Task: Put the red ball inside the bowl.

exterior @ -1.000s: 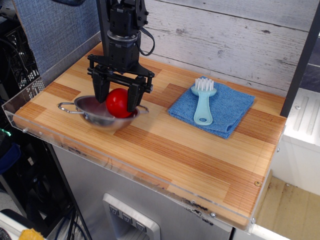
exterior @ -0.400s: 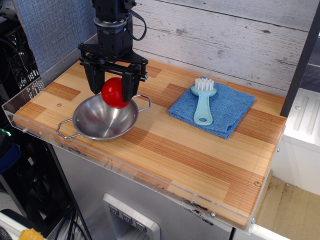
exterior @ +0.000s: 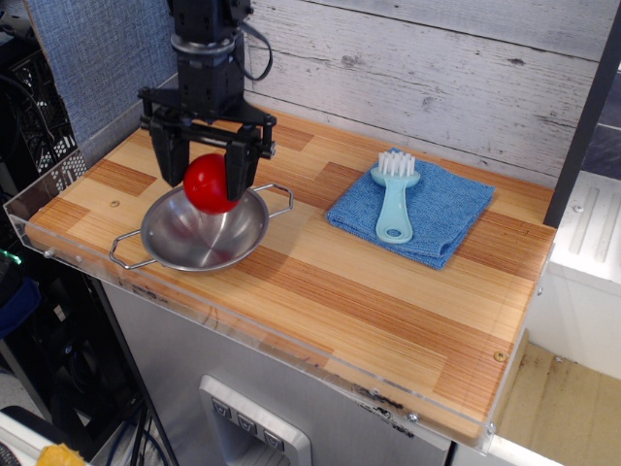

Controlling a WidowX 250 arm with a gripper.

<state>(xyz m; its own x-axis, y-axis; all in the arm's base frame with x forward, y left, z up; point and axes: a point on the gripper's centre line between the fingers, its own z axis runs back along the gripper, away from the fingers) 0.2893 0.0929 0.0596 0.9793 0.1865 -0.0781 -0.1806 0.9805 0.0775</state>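
Note:
The red ball (exterior: 204,182) is glossy and held between the two black fingers of my gripper (exterior: 205,173). The gripper is shut on it and holds it just above the far part of the bowl (exterior: 199,254). The bowl is a shallow shiny steel dish with thin wire loop handles on two sides, resting on the wooden table near its front left corner. Its inside holds nothing. The arm comes down from above at the back left.
A blue cloth (exterior: 444,204) lies at the back right of the table, with a pale mint brush (exterior: 394,203) on it. A clear acrylic rim (exterior: 58,243) edges the table's left and front. A plank wall stands behind.
The gripper with the red ball has risen and moved left and back. The bowl, blurred and pushed a second ago, now rests still.

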